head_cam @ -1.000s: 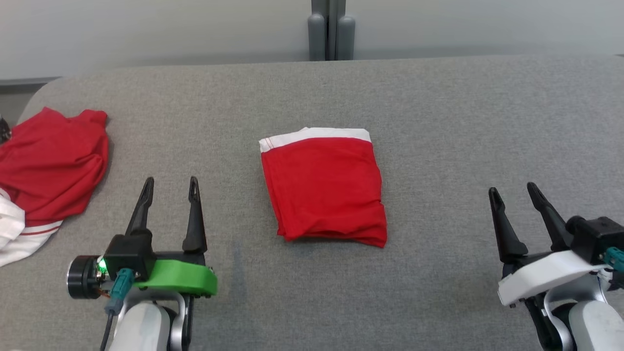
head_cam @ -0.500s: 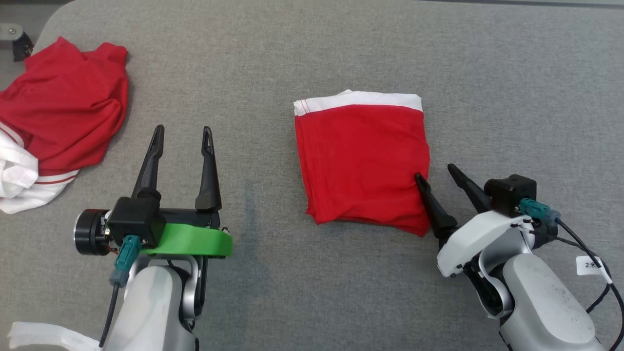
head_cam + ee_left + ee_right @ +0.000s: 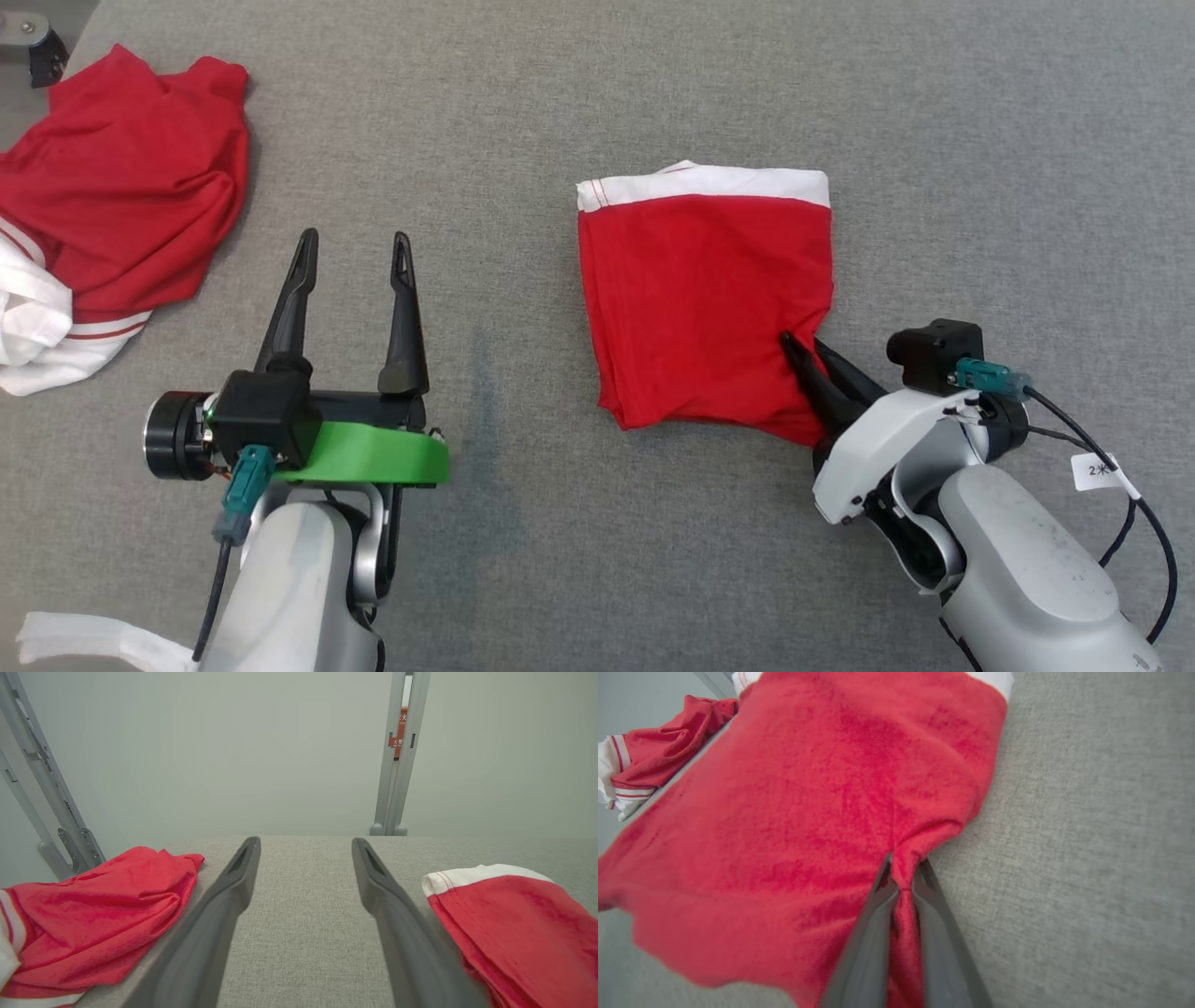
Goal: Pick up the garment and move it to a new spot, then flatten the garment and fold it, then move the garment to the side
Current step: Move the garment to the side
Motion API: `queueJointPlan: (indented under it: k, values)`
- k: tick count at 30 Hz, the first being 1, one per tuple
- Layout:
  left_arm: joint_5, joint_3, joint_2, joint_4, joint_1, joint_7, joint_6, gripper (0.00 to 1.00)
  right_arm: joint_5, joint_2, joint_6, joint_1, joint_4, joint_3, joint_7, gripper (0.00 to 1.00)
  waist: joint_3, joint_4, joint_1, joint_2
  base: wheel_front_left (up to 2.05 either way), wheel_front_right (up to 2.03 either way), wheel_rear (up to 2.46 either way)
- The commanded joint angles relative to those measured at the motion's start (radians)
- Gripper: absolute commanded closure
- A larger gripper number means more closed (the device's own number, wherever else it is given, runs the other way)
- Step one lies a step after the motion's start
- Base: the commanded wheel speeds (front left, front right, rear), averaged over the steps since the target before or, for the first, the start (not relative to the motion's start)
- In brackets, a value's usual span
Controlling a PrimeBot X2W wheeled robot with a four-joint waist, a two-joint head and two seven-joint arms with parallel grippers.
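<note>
Folded red garment with a white band along its far edge (image 3: 705, 299) lies as a tidy square near the middle of the grey cloth-covered table (image 3: 980, 140). Its near right edge is bunched up where the right gripper (image 3: 801, 343) is clamped on it. I'd judge this the last step, moving it aside, and the next move calls for a gentle pull that keeps the fold. The left gripper (image 3: 355, 245) hovers splayed and empty beside a crumpled red-and-white clothing pile (image 3: 112, 187).
</note>
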Motion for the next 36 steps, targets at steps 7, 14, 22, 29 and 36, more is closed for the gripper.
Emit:
queueJointPlan:
  k: [7, 14, 22, 29, 36]
  values:
    - [0.032, -0.002, 0.000, -0.034, -0.023, -0.002, -0.009, 0.00, -0.001, -0.068, -0.002, -0.044, -0.028, 0.022, -0.052, 1.00, 0.039, -0.102, 0.0000, 0.0000, 0.00, 0.00, 0.00]
    - [0.076, -0.036, 0.010, -0.071, -0.071, -0.002, -0.037, 0.00, 0.046, -0.177, -0.002, -0.137, 0.017, -0.012, -0.093, 1.00, 0.115, -0.231, 0.0000, 0.0000, 0.00, 0.00, 0.00]
    - [0.119, -0.113, 0.010, -0.092, -0.178, 0.003, -0.073, 0.00, 0.111, -0.350, -0.002, -0.306, 0.184, -0.064, -0.162, 1.00, 0.238, -0.299, 0.0000, 0.0000, 0.00, 0.00, 0.00]
    - [0.136, -0.154, 0.009, -0.116, -0.240, 0.006, -0.084, 0.00, 0.171, -0.462, -0.002, -0.419, 0.353, -0.121, -0.223, 1.00, 0.300, -0.301, 0.0000, 0.0000, 0.00, 0.00, 0.00]
    - [0.135, -0.166, 0.014, -0.121, -0.245, 0.009, -0.083, 0.00, 0.198, -0.478, -0.002, -0.473, 0.452, -0.149, -0.254, 0.80, 0.305, -0.307, 0.0000, 0.0000, 0.00, 0.00, 0.00]
